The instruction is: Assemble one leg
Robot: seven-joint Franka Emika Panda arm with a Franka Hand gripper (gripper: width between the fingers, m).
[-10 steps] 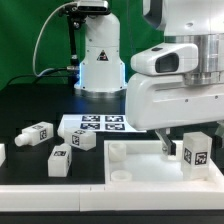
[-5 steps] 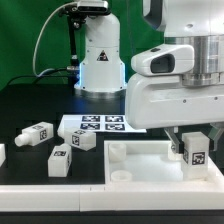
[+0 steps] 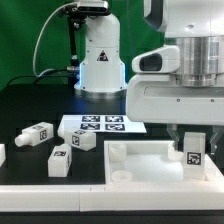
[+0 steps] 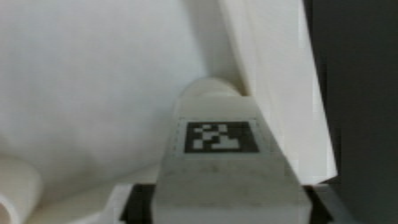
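Note:
My gripper (image 3: 194,150) is shut on a white leg (image 3: 194,155) with a black-and-white tag, holding it upright at the near right corner of the large white square panel (image 3: 140,160). In the wrist view the leg (image 4: 222,140) fills the space between the dark fingers (image 4: 139,205), its tip close to the panel's raised rim (image 4: 267,70). Three more legs lie on the black table at the exterior view's left: one (image 3: 36,134), one (image 3: 60,160) and one (image 3: 84,141).
The marker board (image 3: 100,125) lies behind the panel. A white robot base (image 3: 100,55) with cables stands at the back. The panel has raised corner blocks (image 3: 117,152). A white part edge (image 3: 2,152) shows at the far left.
The gripper has turned and closed on the leg. The loose legs have not moved.

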